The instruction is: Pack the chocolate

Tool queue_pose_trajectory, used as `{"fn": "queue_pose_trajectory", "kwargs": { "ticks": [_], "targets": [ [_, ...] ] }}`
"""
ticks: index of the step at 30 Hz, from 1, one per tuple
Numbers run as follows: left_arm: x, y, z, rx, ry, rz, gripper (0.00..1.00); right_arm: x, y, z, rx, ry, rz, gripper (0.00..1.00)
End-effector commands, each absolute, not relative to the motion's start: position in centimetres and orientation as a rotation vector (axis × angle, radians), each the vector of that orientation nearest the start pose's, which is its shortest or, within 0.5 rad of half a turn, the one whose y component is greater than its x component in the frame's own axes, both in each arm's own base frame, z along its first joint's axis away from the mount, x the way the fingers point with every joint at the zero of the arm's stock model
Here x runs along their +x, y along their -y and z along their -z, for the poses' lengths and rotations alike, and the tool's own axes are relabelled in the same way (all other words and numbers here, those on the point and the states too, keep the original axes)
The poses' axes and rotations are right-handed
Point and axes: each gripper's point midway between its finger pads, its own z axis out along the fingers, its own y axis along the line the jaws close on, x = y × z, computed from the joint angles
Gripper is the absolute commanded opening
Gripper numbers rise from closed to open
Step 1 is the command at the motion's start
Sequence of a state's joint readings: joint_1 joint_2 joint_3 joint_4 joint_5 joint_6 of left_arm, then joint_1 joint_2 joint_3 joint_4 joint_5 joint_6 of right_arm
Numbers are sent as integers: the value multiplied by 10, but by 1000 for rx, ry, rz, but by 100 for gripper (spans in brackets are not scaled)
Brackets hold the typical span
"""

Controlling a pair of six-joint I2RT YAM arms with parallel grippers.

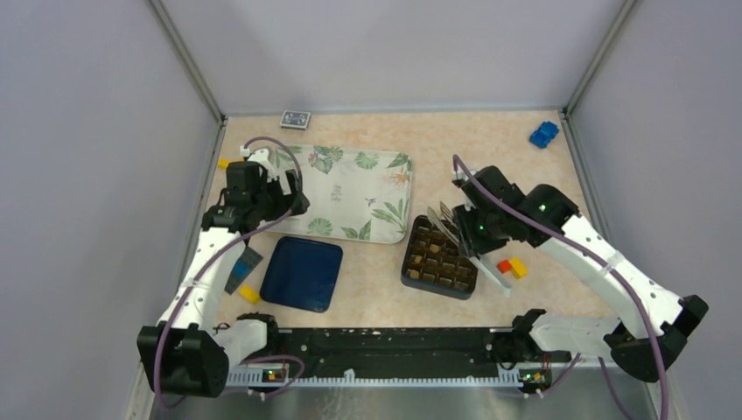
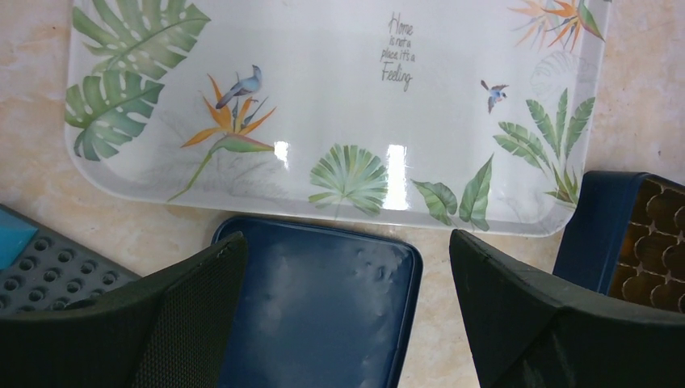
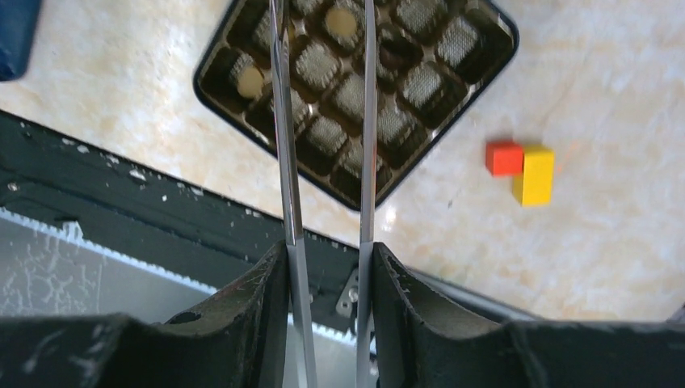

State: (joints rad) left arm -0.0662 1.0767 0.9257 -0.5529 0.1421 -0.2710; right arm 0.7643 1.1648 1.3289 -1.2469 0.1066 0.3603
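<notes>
Nearest the bases, the right gripper [image 3: 327,263] is clamped on a pair of metal tongs [image 3: 284,162]. Its fingers press the two blades from outside, and the blades stand slightly apart as they run out over the dark gridded box [image 3: 481,73]. The tips lie past the top edge of the wrist view, and the overhead view is too small to tell whether they carry a piece. The chocolate [image 3: 342,21] that can be seen sits in the box's cells. Two tan pieces are plain; several cells show a dark meshed surface that may be pieces or bare bottoms. Just right of the box lie a red block [image 3: 504,158] and a yellow block [image 3: 534,175], touching. To place a piece well, the arm would best centre the tips over one open cell, lower straight, and ease the squeeze only once they are inside the walls. Left of the box lies the blue lid [image 2: 323,299], seen between the widely spread, unladen fingers of the left gripper [image 2: 347,242]. Beyond is the leaf-printed tray [image 2: 339,97], with no chocolate showing on it.
</notes>
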Motion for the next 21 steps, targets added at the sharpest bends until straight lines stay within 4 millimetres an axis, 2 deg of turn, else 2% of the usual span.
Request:
{"fn": "queue_pose_trajectory", "kwargs": {
  "ticks": [1, 6, 10, 12, 16, 21],
  "targets": [
    [325, 63, -207, -144, -2181, 394, 99, 140, -136, -216, -385, -2688, -228, 15],
    [332, 64, -203, -151, -2207, 393, 99, 108, -126, -208, -400, -2789, -280, 15],
    [337, 65, -204, -161, -2196, 400, 99, 92, -116, -193, -423, -2864, -242, 15],
    [338, 65, -206, -176, -2192, 406, 99, 88, -112, -187, -439, -2892, -213, 15],
    [338, 68, -209, -171, -2182, 432, 99, 84, -119, -180, -477, -2919, -267, 16],
    [339, 68, -211, -139, -2181, 422, 99, 89, -116, -172, -494, -2927, -201, 17]
  ]
}}
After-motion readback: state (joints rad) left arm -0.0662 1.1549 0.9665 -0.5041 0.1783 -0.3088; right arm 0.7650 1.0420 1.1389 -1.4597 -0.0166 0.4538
